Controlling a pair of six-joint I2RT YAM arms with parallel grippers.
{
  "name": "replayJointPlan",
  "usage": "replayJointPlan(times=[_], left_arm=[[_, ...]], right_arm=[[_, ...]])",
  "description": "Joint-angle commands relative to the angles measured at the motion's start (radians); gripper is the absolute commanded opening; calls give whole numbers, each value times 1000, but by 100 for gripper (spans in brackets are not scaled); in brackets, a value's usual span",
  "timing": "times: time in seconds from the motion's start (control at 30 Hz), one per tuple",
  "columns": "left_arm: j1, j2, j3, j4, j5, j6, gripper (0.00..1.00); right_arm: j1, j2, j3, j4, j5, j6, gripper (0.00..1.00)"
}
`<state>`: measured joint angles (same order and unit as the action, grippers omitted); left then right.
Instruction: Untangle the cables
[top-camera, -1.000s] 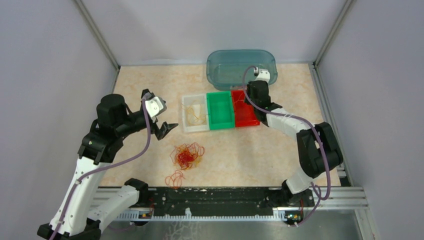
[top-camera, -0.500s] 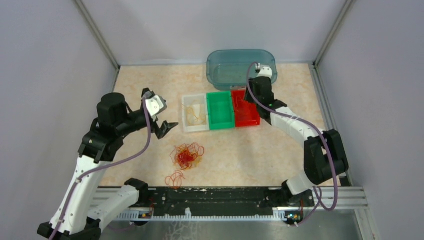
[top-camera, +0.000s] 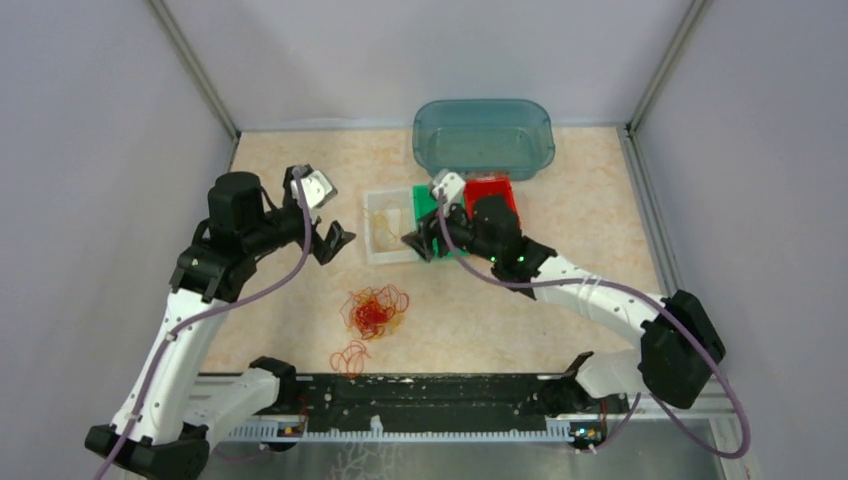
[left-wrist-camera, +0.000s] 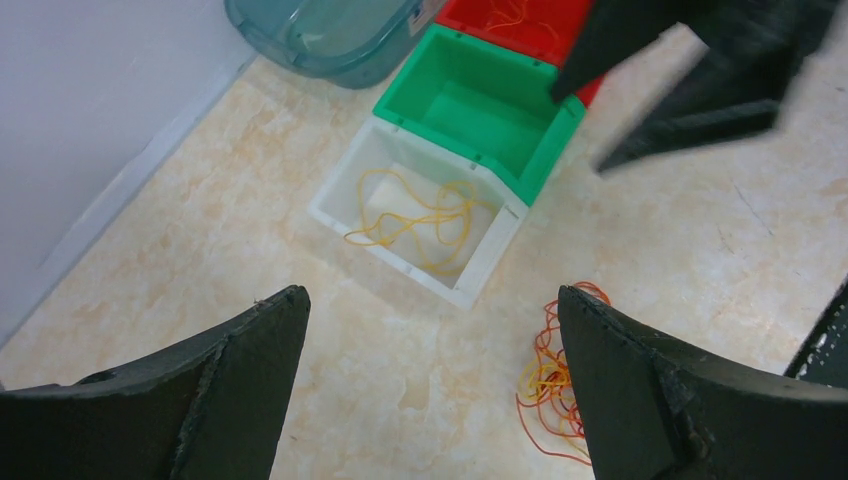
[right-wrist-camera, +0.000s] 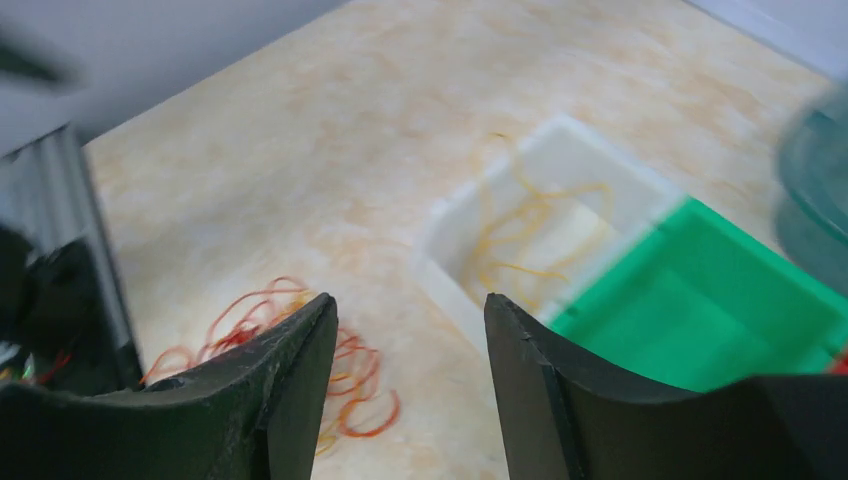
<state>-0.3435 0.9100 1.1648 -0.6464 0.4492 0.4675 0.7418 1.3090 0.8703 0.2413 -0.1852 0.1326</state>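
Left gripper is spread as wide as it goes with nothing in it, hovering over bare table just left of the white bin. Right gripper has its fingers apart too and they're empty, hanging over the seam between the white bin and the green bin.

What matters for the next grab, imo: the cables sit on the table on the near side of both grippers, toward the arm bases, pretty much between the two. In the top view the left one is up-left of the clump and the right one up-right. I'd call it a toss-up who's nearer, maybe the right by a hair. The clump is a roundish red-orange wad with no real long axis, so I doubt the approach angle matters much. A small loose loop lies apart from it, nearer the black rail at the front edge.

Room-wise there's open table left and right of the wad, bins behind it and the rail in front, so pulling sideways looks safest. A yellow wire is in the white bin, orange strands are in the red bin, and the green one looks empty. The blue tub is at the back, right up against the green and red bins.
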Motion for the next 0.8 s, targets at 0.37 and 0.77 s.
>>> replayJointPlan(times=[0.37,0.77], left_arm=[[311,156,-26,142,123,-144,100],[313,173,-22,199,112,-173,100]], right_arm=[[516,234,178,-231,-317,-594,65],[602,615,472,-480,-268,-791,55]])
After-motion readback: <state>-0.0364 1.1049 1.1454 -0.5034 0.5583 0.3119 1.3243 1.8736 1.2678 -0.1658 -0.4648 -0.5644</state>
